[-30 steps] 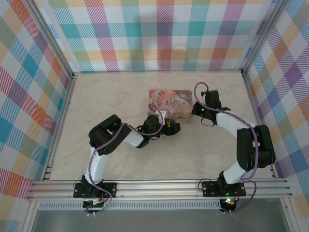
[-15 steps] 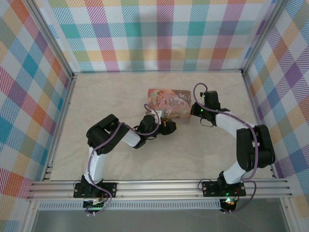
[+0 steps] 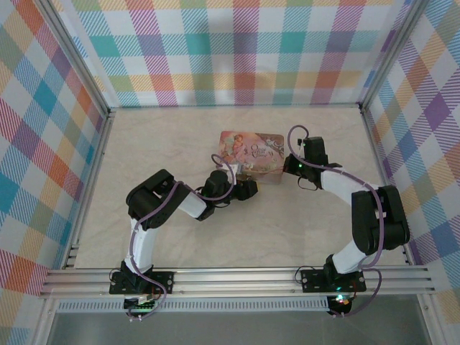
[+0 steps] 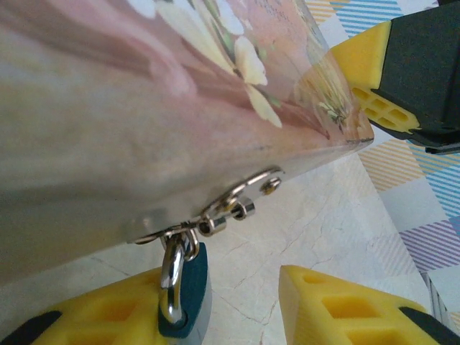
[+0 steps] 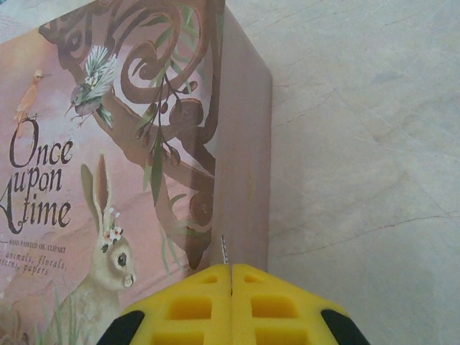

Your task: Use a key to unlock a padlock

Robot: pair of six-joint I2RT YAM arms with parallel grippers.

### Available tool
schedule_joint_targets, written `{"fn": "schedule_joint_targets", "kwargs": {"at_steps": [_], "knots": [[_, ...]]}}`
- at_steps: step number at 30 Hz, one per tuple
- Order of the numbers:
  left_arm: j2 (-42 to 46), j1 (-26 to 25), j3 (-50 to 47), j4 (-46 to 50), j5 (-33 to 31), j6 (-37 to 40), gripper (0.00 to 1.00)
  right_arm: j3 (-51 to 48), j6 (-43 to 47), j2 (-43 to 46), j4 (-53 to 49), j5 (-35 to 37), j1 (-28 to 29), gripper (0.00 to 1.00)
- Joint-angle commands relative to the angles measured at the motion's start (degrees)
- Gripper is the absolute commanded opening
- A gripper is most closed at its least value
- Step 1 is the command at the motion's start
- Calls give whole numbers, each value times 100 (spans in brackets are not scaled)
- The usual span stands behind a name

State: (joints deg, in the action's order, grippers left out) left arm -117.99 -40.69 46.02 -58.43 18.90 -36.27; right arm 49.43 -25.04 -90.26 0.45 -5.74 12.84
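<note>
Yellow pads of the right gripper [image 5: 230, 298] are clenched on a thin metal sliver, apparently the key [image 5: 224, 250], which pokes up from their seam just beside the corner of the pink storybook box [image 5: 108, 144]. The left gripper [image 4: 230, 296] is part open, its jaws closing; the teal padlock [image 4: 188, 287] hangs from the box's hasp [image 4: 237, 201] between them, close against one finger. Seen from above, the left arm folds at the elbow and reaches along the box's near side, while the right arm arcs round to its right end. Bare table [image 3: 158, 144] lies left and behind.
</note>
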Motion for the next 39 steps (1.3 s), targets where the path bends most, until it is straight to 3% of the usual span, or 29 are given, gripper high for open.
{"fn": "schedule_joint_targets", "kwargs": {"at_steps": [1,9,12,21,31,35,39], "knots": [[80,113,70,243,96,-74,41,-157,-42,17,-118,-172,69,0],[150,236,34,422,175,-71,29,-164,-71,27,-77,-208,65,0],[172,261,71,603,129,-73,38,-190,-71,31,-54,-218,78,0],[146,341,82,672,-83,-115,42,-207,-98,44,-45,-252,113,0],[139,465,48,596,65,-213,24,-250,-106,70,-45,-226,122,0],[122,500,41,625,180,-220,12,-273,-111,86,-37,-226,122,0],[114,531,39,702,232,-239,11,-262,-107,96,-39,-235,131,0]]}}
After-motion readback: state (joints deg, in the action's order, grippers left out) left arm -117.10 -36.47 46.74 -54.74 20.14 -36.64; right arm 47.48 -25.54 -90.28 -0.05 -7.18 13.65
